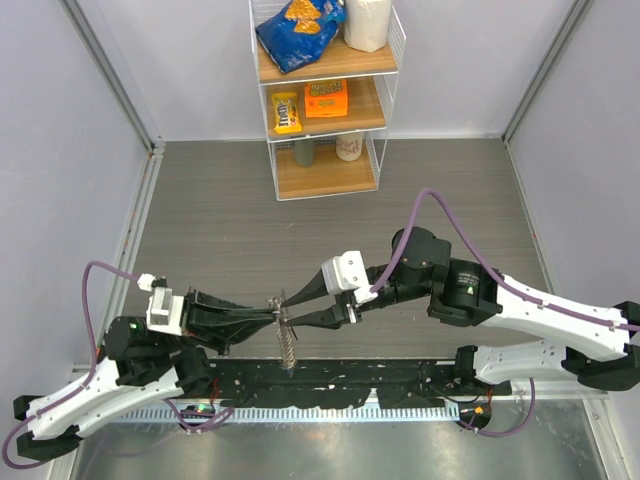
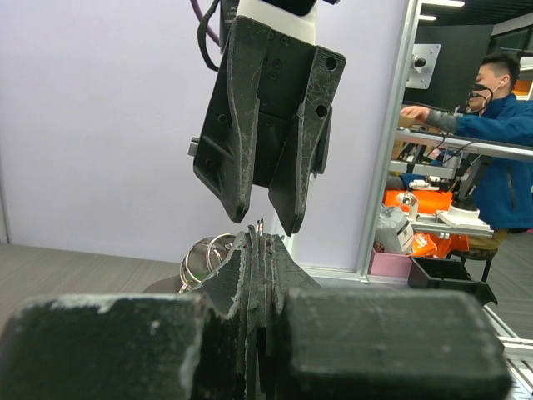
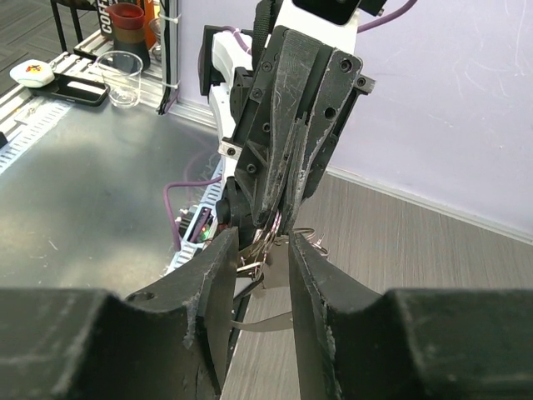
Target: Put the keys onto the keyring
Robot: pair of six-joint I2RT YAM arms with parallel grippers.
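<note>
My left gripper [image 1: 273,318] is shut on the keyring [image 1: 287,340], a silvery bunch of wire loops that hangs down from its tips above the table. In the left wrist view the loops [image 2: 202,254] stick out left of the closed fingertips [image 2: 250,250]. My right gripper [image 1: 292,304] meets it tip to tip from the right, open, with a finger on either side of the loops [image 3: 275,233]. A thin flat metal strip [image 3: 271,317] dangles below the loops between those fingers. I cannot make out the keys as separate things; no coloured heads show.
A wire shelf [image 1: 325,95] with snack packs and cups stands at the back wall. A black rail [image 1: 330,385] runs along the near edge by the arm bases. Grey walls close in both sides. In the right wrist view a plastic cup [image 3: 122,77] sits far off.
</note>
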